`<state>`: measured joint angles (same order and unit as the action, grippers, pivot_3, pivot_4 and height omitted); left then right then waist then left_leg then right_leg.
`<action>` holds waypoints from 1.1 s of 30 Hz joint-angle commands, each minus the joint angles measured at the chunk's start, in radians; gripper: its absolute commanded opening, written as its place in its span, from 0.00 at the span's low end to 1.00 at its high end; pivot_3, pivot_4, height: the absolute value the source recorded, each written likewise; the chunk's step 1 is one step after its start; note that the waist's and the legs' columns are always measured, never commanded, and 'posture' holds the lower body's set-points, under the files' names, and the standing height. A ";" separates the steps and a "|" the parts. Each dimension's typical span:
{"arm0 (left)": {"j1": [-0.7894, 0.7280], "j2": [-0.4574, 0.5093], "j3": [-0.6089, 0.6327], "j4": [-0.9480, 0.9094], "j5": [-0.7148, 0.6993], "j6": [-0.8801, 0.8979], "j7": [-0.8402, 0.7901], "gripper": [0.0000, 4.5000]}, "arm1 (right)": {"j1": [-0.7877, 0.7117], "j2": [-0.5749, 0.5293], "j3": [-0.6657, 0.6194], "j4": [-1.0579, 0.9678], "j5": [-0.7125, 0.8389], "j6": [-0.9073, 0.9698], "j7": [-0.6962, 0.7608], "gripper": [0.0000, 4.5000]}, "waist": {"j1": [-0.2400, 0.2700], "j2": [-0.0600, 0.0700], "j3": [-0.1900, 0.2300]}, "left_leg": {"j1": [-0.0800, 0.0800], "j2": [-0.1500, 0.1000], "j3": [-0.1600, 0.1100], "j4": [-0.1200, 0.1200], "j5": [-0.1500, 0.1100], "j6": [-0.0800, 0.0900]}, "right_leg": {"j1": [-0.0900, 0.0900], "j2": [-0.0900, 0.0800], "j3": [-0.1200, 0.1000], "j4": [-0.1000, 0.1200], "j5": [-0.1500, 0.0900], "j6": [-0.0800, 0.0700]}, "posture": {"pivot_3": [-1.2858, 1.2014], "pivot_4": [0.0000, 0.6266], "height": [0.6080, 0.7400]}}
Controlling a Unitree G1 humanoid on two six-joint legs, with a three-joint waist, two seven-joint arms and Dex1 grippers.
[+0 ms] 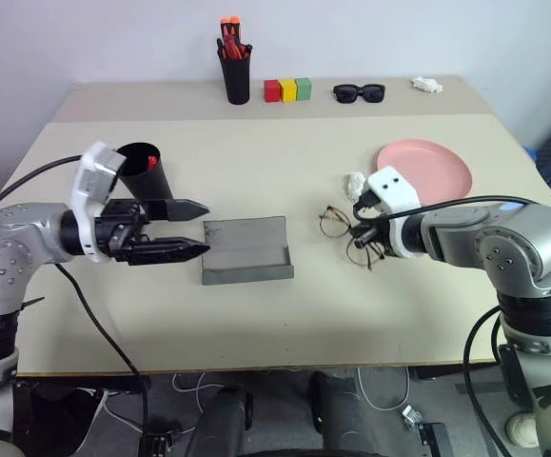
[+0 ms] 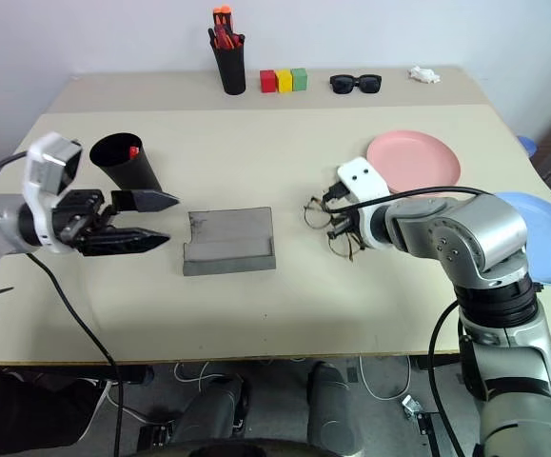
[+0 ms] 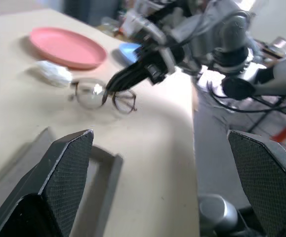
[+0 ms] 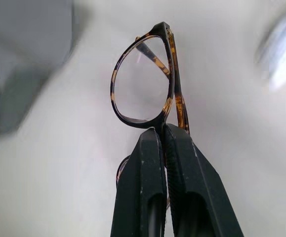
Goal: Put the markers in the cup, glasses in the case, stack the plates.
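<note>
Head view: nearest, the grey case (image 1: 246, 249) lies open mid-table, between the left gripper (image 1: 199, 228), jaws spread and empty, and the right gripper (image 1: 363, 225), clenched on the glasses (image 1: 344, 228). Left wrist view: the glasses sit near the pink plate (image 3: 66, 47). Right wrist view: a mottled amber-brown frame, round lens, pinched at the bridge.

Blue plate (image 2: 541, 238): cut by picture edge, part behind right forearm. Glasses (image 4: 145, 81): second lens partly hidden behind closed fingers of right gripper (image 4: 163, 136) in right wrist view. Case (image 4: 24, 59): blurred, cropped in right wrist view. Marker (image 1: 151, 163) in cup (image 1: 147, 171): red tip alone visible. White crumpled item (image 1: 356, 181): unidentifiable.
</note>
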<state>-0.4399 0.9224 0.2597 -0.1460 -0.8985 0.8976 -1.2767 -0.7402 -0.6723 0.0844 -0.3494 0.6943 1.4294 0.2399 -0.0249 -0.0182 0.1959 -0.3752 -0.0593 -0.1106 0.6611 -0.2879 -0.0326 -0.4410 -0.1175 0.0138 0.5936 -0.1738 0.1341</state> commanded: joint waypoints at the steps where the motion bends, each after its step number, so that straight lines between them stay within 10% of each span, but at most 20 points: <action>1: 0.063 0.061 0.073 0.044 0.042 -0.056 -0.019 1.00 | -0.018 0.073 0.058 -0.036 -0.060 -0.205 0.068 0.01 | -0.006 0.000 0.000 | 0.000 0.000 0.000 0.000 0.000 0.000 | 0.000 0.000 0.000 0.000 0.000 0.000 | 0.52 0.24 1.00; 17: 0.160 0.123 0.086 0.156 0.141 -0.212 -0.115 1.00 | -0.052 0.350 0.288 0.102 -0.301 -0.644 0.246 0.01 | -0.015 0.001 0.000 | 0.000 0.000 -0.001 -0.002 0.000 -0.001 | -0.002 0.000 0.000 0.001 0.000 -0.001 | 0.52 0.24 1.00; 33: 0.152 0.101 0.060 0.172 0.151 -0.245 -0.133 1.00 | 0.034 0.305 0.414 0.156 -0.503 -0.733 0.384 0.01 | -0.019 0.001 0.000 | 0.000 0.000 -0.001 -0.004 0.000 -0.001 | -0.003 0.000 0.000 0.001 0.000 -0.001 | 0.52 0.24 1.00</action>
<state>-0.2720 1.0182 0.3029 0.0285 -0.7480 0.6690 -1.3957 -0.7077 -0.3653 0.4996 -0.1625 0.2096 0.7190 0.6097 -0.0436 -0.0174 0.1964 -0.3750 -0.0588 -0.1111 0.6573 -0.2877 -0.0340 -0.4439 -0.1171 0.0138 0.5948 -0.1737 0.1333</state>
